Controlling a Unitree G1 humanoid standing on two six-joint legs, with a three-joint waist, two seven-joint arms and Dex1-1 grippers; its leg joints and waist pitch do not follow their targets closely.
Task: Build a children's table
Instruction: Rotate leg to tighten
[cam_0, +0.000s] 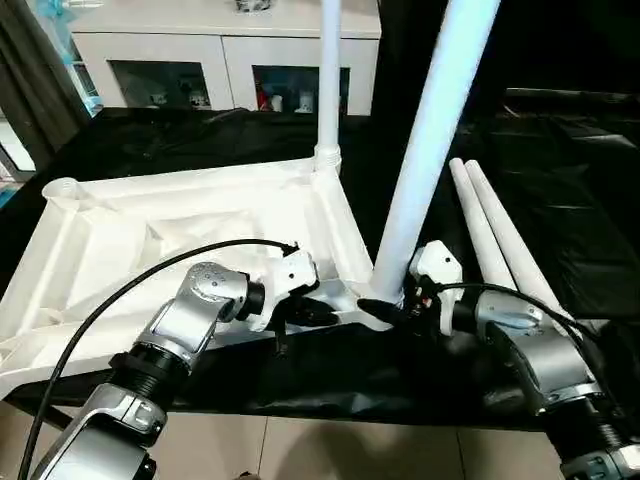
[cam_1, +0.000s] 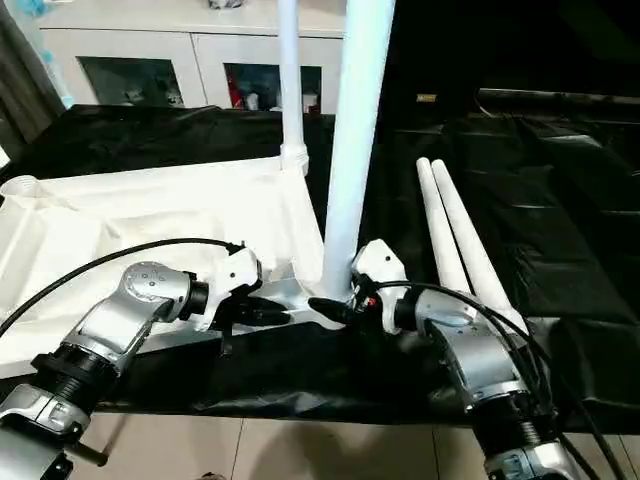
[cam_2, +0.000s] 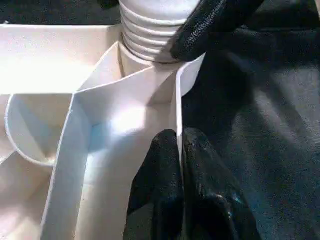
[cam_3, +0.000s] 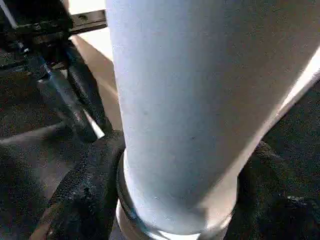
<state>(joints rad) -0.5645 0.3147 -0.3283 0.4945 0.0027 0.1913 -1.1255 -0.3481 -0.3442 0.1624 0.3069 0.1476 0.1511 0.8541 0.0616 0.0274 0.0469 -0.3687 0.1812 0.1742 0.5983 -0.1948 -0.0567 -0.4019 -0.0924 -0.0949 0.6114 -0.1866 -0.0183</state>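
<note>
Left eye view: our left gripper (cam_0: 318, 312) pinches the tabletop (cam_0: 130, 235) rim, fingers closed on it | our right gripper (cam_0: 385, 312) hugs the base of the near leg (cam_0: 432, 130) standing in its corner socket | two spare legs (cam_0: 495, 235) lie alongside on black cloth (cam_0: 560, 180) | far leg (cam_0: 329, 75) upright | cabinet (cam_0: 225, 50) behind.

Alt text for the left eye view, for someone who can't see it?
The right tool grips the base of a white leg standing in the near corner socket of the upturned white tabletop, while the left tool pinches the tabletop's rim. Another leg stands at the far corner; two spare legs lie on black cloth.
</note>
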